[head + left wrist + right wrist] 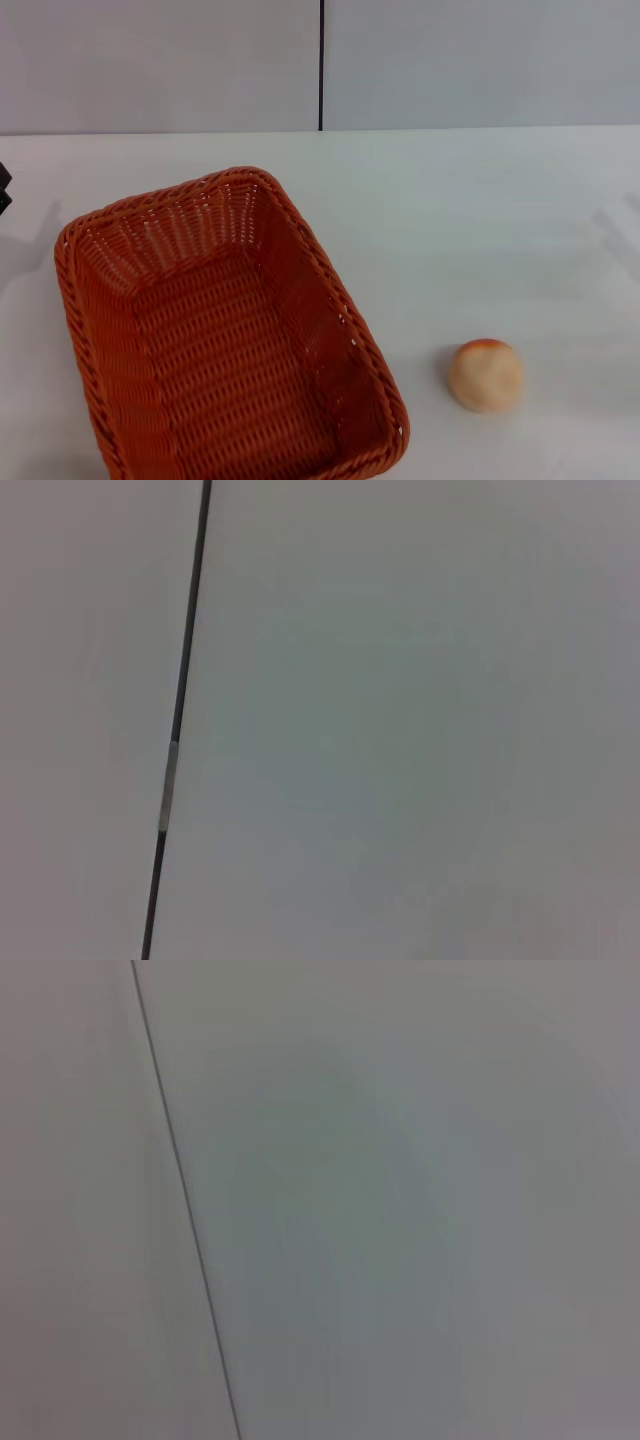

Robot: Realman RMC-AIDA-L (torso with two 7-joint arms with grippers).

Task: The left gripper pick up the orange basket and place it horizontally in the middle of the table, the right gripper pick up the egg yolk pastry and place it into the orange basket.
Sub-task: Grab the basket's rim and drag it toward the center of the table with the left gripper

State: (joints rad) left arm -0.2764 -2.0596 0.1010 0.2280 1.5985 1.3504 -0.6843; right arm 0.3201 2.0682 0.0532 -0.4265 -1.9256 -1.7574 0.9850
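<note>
The orange basket (pixel 220 330) stands on the white table (pixel 460 210) at the front left. Its long side runs from the back left toward the front right, and nothing lies inside it. The egg yolk pastry (pixel 486 375) rests on the table to the right of the basket, a short gap from its front right corner. At the far left edge of the head view, level with the basket's far end and apart from it, a small black part of my left gripper (pixel 3 188) shows. My right gripper is out of view.
Bare tabletop stretches behind and to the right of the basket and pastry. A grey panelled wall with a dark vertical seam (pixel 321 65) rises behind the table. Both wrist views show only grey panels, each crossed by a seam (pixel 180 720) (pixel 185 1200).
</note>
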